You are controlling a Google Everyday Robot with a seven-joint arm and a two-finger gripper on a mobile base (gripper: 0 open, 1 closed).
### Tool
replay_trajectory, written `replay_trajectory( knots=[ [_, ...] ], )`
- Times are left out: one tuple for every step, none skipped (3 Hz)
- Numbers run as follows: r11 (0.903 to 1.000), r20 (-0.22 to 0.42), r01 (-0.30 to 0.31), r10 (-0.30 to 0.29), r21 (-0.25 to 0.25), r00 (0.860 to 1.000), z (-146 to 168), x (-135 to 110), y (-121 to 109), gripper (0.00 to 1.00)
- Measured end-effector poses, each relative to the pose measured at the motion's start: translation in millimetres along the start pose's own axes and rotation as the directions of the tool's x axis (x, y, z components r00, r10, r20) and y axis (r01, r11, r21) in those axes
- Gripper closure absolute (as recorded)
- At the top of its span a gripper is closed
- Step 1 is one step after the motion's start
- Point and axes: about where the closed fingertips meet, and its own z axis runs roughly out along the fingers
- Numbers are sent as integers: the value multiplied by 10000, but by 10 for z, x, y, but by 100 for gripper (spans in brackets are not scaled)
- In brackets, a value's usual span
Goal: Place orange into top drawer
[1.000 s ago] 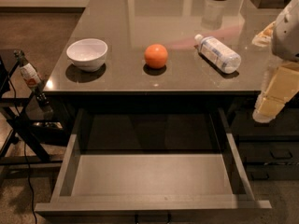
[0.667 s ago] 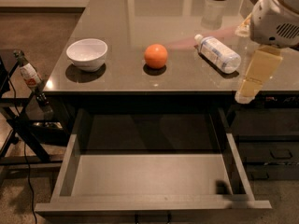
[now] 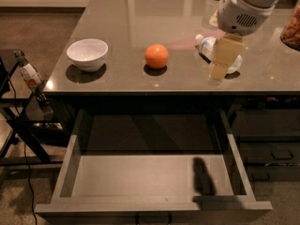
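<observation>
The orange (image 3: 156,56) sits on the grey table top (image 3: 140,13), near its front edge, in the middle. The top drawer (image 3: 140,177) is pulled out below the table front, with nothing lying in it; the arm's shadow falls on its bottom right. My gripper (image 3: 220,64) hangs from the white arm over the right part of the table, to the right of the orange and apart from it. It holds nothing that I can see.
A white bowl (image 3: 87,54) stands left of the orange. A plastic bottle (image 3: 205,43) lies behind the gripper. A jar (image 3: 291,27) is at the right edge. Darker drawer fronts (image 3: 272,153) are lower right. A black stand with a small bottle (image 3: 29,74) is at the left.
My arm has swung left from the table's right edge, so the gripper is now over the table in front of the plastic bottle. The orange, bowl and drawer have not moved.
</observation>
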Motion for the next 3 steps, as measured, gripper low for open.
replay_trajectory(
  knots=[
    [10000,4,-2,2,1,10000,2,-1,-2,0],
    [9998,281,-197,196,40,9994,139,-61,-167,0],
    [9999,733,112,-106,-85,9973,367,-377,-552,0]
  ],
)
